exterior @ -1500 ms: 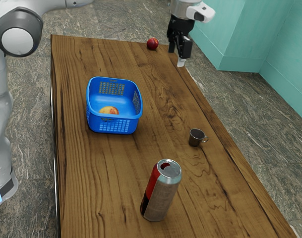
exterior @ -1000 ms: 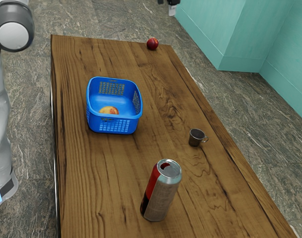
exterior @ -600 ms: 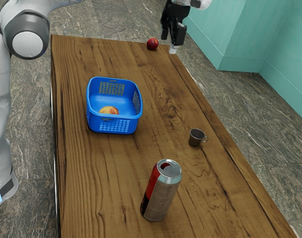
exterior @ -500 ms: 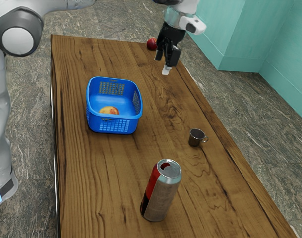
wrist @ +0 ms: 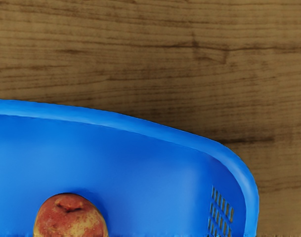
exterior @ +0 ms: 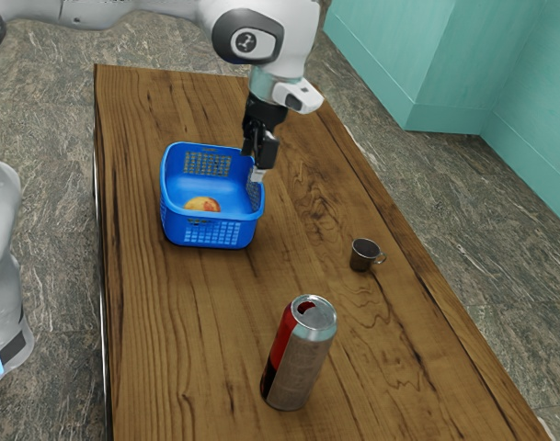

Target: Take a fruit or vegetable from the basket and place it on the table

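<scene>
While the red-and-yellow fruit (exterior: pixel 203 204) is still lying inside the blue basket (exterior: pixel 183 225), the gripper (exterior: pixel 258 167), open or closed I'm not able to tell, is now hovering by the basket rim toward the exterior view's right, having swung in from the table's far end; probable approach, pick still pending. Left to right from there: grey stone floor (exterior: pixel 59 230) running alongside, wood-grained table (exterior: pixel 169 322) bearing the basket, tall can (exterior: pixel 298 358) standing upright, small metal cup (exterior: pixel 361 260) sitting beyond it, teal wall (exterior: pixel 427 64) closing off the room.
</scene>
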